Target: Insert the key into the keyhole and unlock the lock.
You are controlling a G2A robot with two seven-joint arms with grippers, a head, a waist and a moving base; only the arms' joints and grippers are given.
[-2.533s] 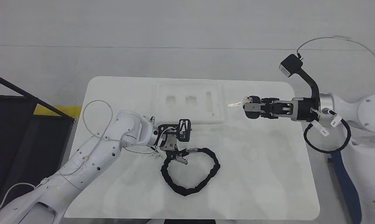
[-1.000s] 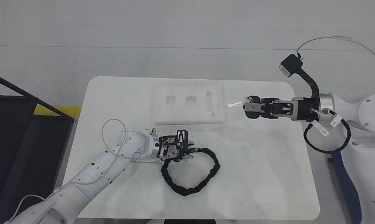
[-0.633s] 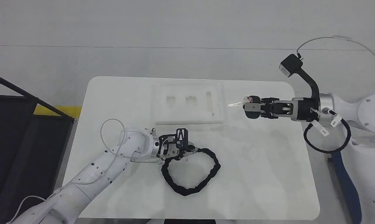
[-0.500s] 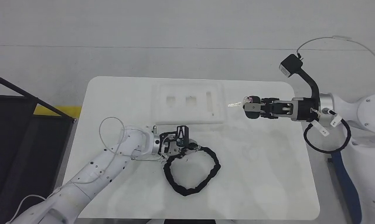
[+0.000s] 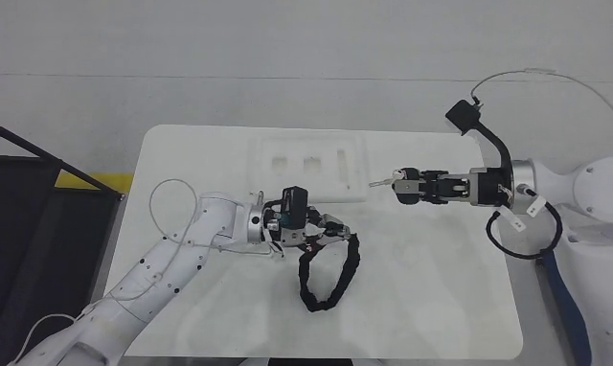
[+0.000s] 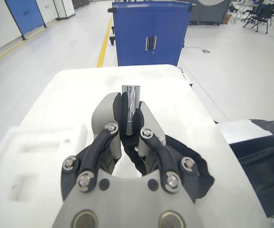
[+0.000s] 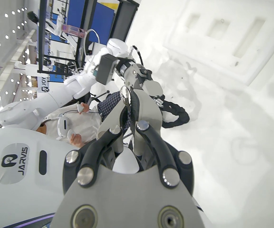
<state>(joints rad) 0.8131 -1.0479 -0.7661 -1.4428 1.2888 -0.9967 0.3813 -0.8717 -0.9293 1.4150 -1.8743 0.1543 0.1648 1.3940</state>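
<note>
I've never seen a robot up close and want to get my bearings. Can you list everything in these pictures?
Table: one, white, under both arms.
Tray: one, white foam with three recesses, on the table's far side.
Lock: one, black sleeved loop with a silver cylinder end; the cylinder is held up, the loop hangs over the table near the middle.
Key: one, silver, held above the table beside the tray, pointing toward the lock.
Cabinet: one, blue, on the floor beyond the table.
Left gripper: one, black and grey, shut on the lock's cylinder.
Right gripper: one, black and grey, shut on the key.
</note>
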